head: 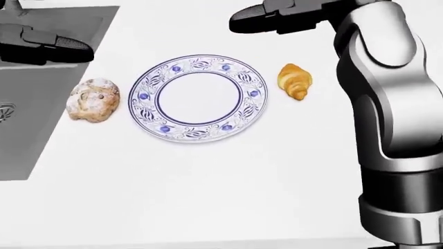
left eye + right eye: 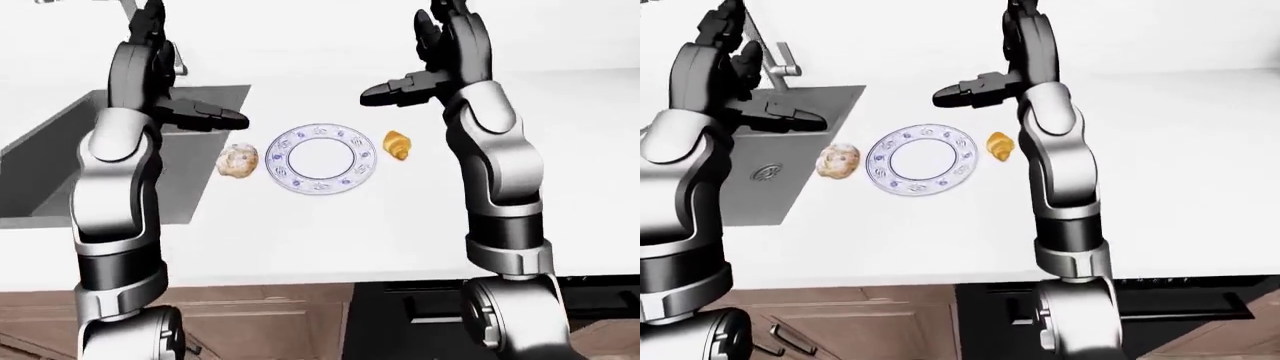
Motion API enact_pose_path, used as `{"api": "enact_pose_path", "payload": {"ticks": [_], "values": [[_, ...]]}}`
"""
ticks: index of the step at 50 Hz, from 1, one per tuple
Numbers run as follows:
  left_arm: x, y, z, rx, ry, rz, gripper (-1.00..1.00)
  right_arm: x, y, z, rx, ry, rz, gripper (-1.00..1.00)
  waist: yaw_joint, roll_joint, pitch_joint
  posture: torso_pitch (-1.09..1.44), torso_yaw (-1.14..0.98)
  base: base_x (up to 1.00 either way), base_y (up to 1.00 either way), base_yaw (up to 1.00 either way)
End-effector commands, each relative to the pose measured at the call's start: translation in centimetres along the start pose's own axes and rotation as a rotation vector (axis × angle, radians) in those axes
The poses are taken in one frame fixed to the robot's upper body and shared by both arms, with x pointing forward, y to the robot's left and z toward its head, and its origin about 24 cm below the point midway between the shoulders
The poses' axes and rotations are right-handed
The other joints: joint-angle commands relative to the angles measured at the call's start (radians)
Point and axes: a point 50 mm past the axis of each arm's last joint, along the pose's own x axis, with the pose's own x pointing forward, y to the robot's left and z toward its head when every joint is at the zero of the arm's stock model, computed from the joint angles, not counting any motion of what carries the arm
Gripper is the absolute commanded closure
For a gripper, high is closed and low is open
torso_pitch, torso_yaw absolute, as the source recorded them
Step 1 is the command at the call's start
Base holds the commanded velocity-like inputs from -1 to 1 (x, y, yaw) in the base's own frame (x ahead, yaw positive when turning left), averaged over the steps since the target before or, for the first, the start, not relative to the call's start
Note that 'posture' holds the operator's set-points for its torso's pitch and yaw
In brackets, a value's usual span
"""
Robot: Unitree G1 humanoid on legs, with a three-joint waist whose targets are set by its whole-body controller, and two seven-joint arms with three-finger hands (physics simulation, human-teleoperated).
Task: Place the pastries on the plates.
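Your blue-patterned plate sits bare at centre of the head view on the white counter. The round pastry lies just left of it, the croissant just right. Your left hand and right hand hover above, fingers extended, holding nothing.
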Motion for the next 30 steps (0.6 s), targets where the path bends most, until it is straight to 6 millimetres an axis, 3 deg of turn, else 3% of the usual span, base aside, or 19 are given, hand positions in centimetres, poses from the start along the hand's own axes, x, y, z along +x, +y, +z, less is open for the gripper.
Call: {"api": "enact_pose_path", "payload": {"ticks": [1,7,8,18,30], "values": [[0.0,0.2,1.5,0.007,-0.057,0.009,-1.00,0.1,-0.7,1.8,-0.010,-0.055,-0.024,-1.00,-0.006,0.012,-0.028,0.00,0.00,0.00,0.00,0.00],[0.0,0.2,1.3,0.007,-0.054,0.009,-1.00,0.0,-0.9,2.1,-0.026,-0.042,-0.027,-1.00,0.007,-0.089,-0.014,0.00,0.00,0.00,0.00,0.00],[0.0,0.2,1.3,0.008,-0.054,0.009,-1.00,-0.1,-1.0,2.1,-0.028,-0.040,-0.029,-1.00,0.012,-0.070,-0.016,0.00,0.00,0.00,0.00,0.00],[0.1,0.3,1.1,0.011,-0.053,0.011,-1.00,0.2,-1.0,3.4,-0.091,0.004,0.012,-1.00,0.011,-0.054,-0.045,0.00,0.00,0.00,0.00,0.00],[0.1,0.3,0.8,0.010,-0.049,0.010,-1.00,3.7,-2.0,4.1,-0.350,0.207,0.058,-1.00,0.001,-0.047,-0.046,0.00,0.00,0.00,0.00,0.00]]}}
